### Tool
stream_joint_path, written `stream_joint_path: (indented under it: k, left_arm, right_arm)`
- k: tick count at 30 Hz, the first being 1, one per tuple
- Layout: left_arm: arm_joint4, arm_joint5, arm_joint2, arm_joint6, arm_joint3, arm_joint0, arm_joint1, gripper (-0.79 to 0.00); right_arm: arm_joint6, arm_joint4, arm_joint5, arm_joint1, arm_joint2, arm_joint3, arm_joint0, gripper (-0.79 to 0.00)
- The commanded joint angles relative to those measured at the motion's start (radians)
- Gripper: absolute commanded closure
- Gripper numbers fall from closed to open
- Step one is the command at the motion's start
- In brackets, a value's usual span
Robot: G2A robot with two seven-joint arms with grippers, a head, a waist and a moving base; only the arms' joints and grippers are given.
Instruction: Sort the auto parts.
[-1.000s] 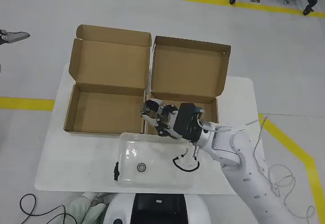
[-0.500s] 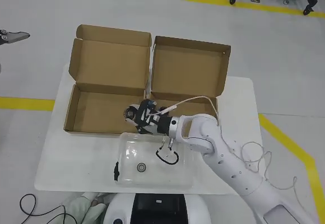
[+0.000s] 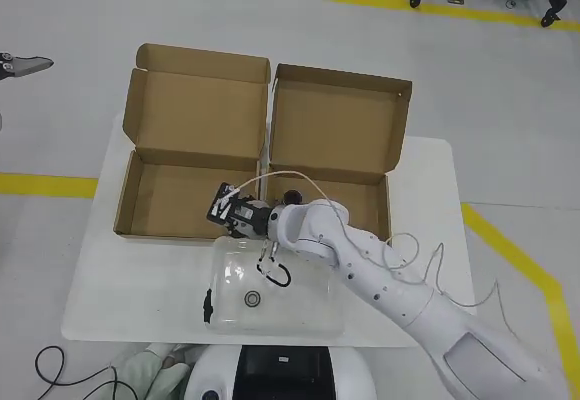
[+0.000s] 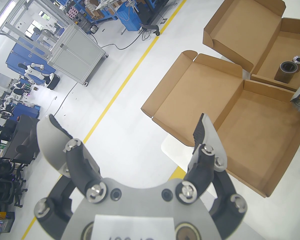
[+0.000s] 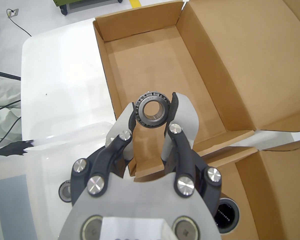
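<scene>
Cardboard makes up the two open boxes standing side by side along the far edge of the white worktop (image 3: pixel 425 200), lids folded back, with a clear plastic bin (image 3: pixel 216 262) in front of them at the near edge. The top view gives that layout, but there the held part is hard to tell from the dark fingers. The right wrist view shows it plainly: a steel roller bearing (image 5: pixel 152 112), bore facing the camera, pinched at its sides between the two fingers of the right tool (image 5: pixel 152 106) and held over the floor of the left box (image 5: pixel 150 58), on the side next to the right box. That view also catches a second bearing (image 5: pixel 65 192) lying loose in the bin, which from above is a small ring (image 3: pixel 253 297) towards the bin's left end. The left wrist view shows what sits in the right box (image 4: pixel 270 58): a dark upright sleeve (image 4: pixel 286 72) with a small silver bushing (image 4: pixel 299 61) just beside it. The right arm slants from the worktop's near right corner across the bin, its wrist turned towards the left edge, so the right tool (image 3: pixel 228 208) sits above the left box (image 3: pixel 170 200). The left tool (image 4: pixel 126 123) hangs over the floor well beyond the far left corner, fingers spread wide and gripping nothing.
</scene>
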Motion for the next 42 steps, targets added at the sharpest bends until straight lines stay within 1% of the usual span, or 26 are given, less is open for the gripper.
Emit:
stream_joint_path:
  k: [1,10,18,19,20,22,23,25,29,31,34,38,42]
  left_arm:
    - [0.000,0.000,0.000,0.000,0.000,0.000,0.000,-0.785]
    - [0.000,0.000,0.000,0.000,0.000,0.000,0.000,-0.785]
    - [0.000,0.000,0.000,0.000,0.000,0.000,0.000,-0.785]
    - [0.000,0.000,0.000,0.000,0.000,0.000,0.000,-0.785]
    - [0.000,0.000,0.000,0.000,0.000,0.000,0.000,-0.785]
    - [0.000,0.000,0.000,0.000,0.000,0.000,0.000,-0.785]
    - [0.000,0.000,0.000,0.000,0.000,0.000,0.000,-0.785]
    - [0.000,0.000,0.000,0.000,0.000,0.000,0.000,-0.785]
    - [0.000,0.000,0.000,0.000,0.000,0.000,0.000,-0.785]
    - [0.000,0.000,0.000,0.000,0.000,0.000,0.000,-0.785]
    - [0.000,0.000,0.000,0.000,0.000,0.000,0.000,-0.785]
    - [0.000,0.000,0.000,0.000,0.000,0.000,0.000,-0.785]
    - [0.000,0.000,0.000,0.000,0.000,0.000,0.000,-0.785]
  right_arm:
    - [-0.008,0.003,0.007,-0.014,-0.014,0.035,0.014,0.000]
    - [-0.020,0.002,0.054,-0.071,-0.052,0.162,0.057,0.000]
    - [-0.013,-0.016,0.056,-0.112,-0.078,0.222,0.086,0.000]
    - [-0.013,-0.018,0.057,-0.117,-0.080,0.228,0.089,-0.040]
    - [-0.013,-0.019,0.058,-0.121,-0.081,0.234,0.091,-0.108]
    - [-0.015,-0.020,0.057,-0.129,-0.082,0.248,0.093,-0.185]
    - [-0.016,-0.022,0.057,-0.132,-0.083,0.256,0.094,-0.219]
    - [-0.021,-0.020,0.054,-0.138,-0.080,0.273,0.096,-0.256]
    - [-0.030,-0.022,0.042,-0.149,-0.076,0.295,0.100,-0.274]
    - [-0.035,-0.024,0.034,-0.152,-0.071,0.295,0.101,-0.296]
    - [-0.048,-0.030,0.026,-0.152,-0.055,0.282,0.103,-0.305]
    - [-0.055,-0.049,0.006,-0.142,-0.025,0.225,0.095,-0.311]
    - [-0.036,-0.069,-0.014,-0.120,0.019,0.129,0.067,-0.317]
